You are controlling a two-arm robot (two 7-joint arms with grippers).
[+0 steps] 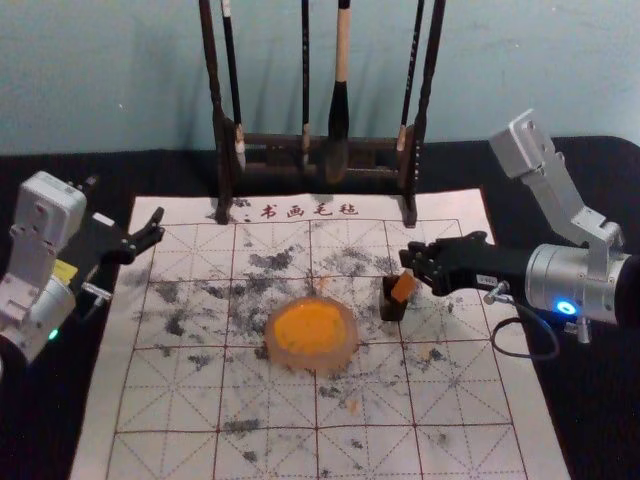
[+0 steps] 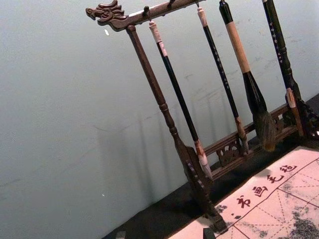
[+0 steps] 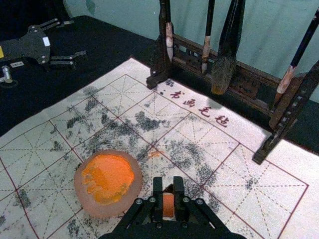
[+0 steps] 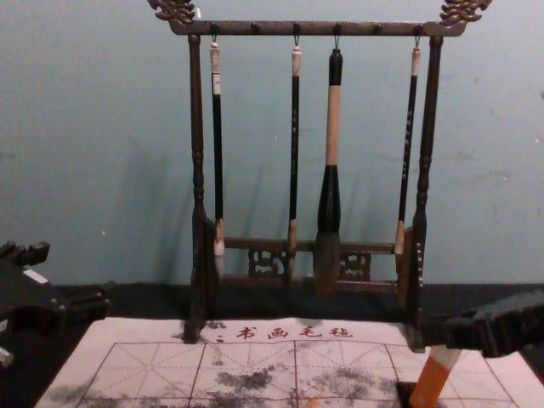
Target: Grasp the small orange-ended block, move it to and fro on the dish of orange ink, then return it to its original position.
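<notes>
In the head view my right gripper (image 1: 412, 262) is shut on the orange-ended block (image 1: 403, 287), which overlaps the top of a small dark holder (image 1: 392, 307). The right wrist view has the block (image 3: 168, 205) between the fingers of that gripper (image 3: 168, 186). From the chest, the block (image 4: 432, 379) leans, white end up and orange end down, beside the holder; I cannot tell whether they touch. The dish of orange ink (image 1: 311, 333) lies left of the holder. My left gripper (image 1: 148, 232) is parked open at the left; its fingertips (image 2: 164, 234) edge its wrist view.
A dark wooden brush rack (image 1: 316, 166) with several hanging brushes stands behind the dish at the mat's back edge. The ink-stained white mat (image 1: 180, 400) lies under the dish and holder. A black cloth (image 1: 50, 420) covers the table around it.
</notes>
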